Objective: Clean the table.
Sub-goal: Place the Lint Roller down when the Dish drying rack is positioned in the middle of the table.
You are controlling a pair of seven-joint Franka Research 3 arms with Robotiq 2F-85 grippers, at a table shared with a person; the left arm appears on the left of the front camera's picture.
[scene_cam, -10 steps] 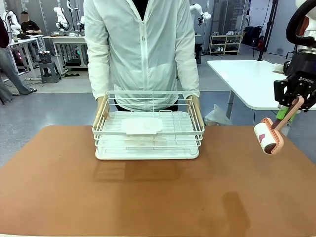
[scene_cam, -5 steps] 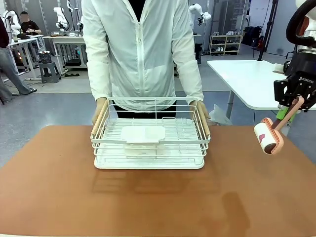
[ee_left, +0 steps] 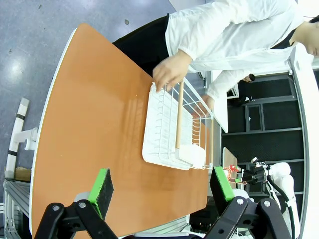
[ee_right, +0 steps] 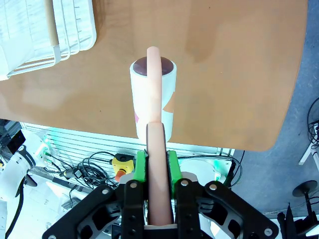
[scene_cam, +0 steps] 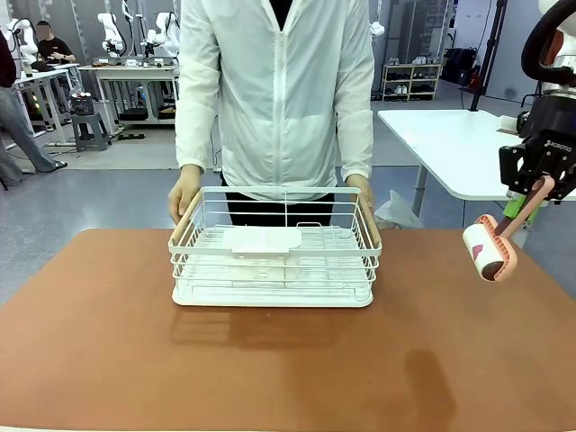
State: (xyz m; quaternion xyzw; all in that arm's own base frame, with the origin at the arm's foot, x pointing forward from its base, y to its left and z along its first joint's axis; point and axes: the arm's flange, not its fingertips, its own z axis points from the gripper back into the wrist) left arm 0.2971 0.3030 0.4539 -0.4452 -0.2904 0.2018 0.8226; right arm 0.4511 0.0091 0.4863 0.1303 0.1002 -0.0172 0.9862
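— While the right gripper [ee_right: 157,164] hangs over the side of the big flat reddish-brown table [scene_cam: 288,360], what is it holding?

— Its two green pads [ee_right: 141,167] are squeezed tight on the long pink handle of a lint roller [scene_cam: 490,247]. The roller's white drum with a dark red end sticks out past the fingertips, a bit above the table top and not touching it.

— Where is the table from those jaws?

— Right under and ahead of them. In the right wrist view the brown top spreads out beyond the roller.

— And the left gripper [ee_left: 162,186]?

— Its jaws are wide apart with nothing between them. One green pad [ee_left: 102,185] sits on each side. The table lies out in front of the gap.

— What is on the table?

— A white wire basket [scene_cam: 274,256] with light wooden handles and a flat white piece inside. It sits well ahead of the left jaws and far to the side of the right ones.

— Is someone there?

— Yes, a person in a white jacket [scene_cam: 279,90]. One hand [scene_cam: 184,193] is on one end of the basket, and the other hand [scene_cam: 364,198] is on the other end.
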